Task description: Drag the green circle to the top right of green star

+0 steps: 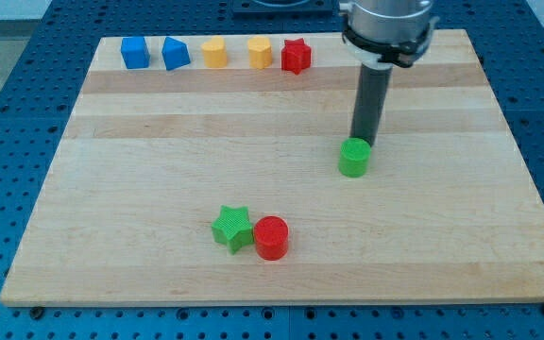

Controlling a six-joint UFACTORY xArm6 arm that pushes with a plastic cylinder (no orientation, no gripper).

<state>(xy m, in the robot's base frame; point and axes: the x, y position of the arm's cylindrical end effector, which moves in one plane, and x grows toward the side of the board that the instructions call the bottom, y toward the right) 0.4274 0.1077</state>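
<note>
My tip [360, 142] is a bare rod end with no jaws to open or close. It seems to touch the green circle [354, 158] from its top side. The green star [231, 228] lies well down-left of my tip, touching the red cylinder [272, 237].

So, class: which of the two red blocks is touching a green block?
The red circle near the view's bottom; it sits against the green star. The red star in the top row is beside a yellow block instead.

Dark upright rod from the view's top, my tip [360, 141] low over the board.
</note>
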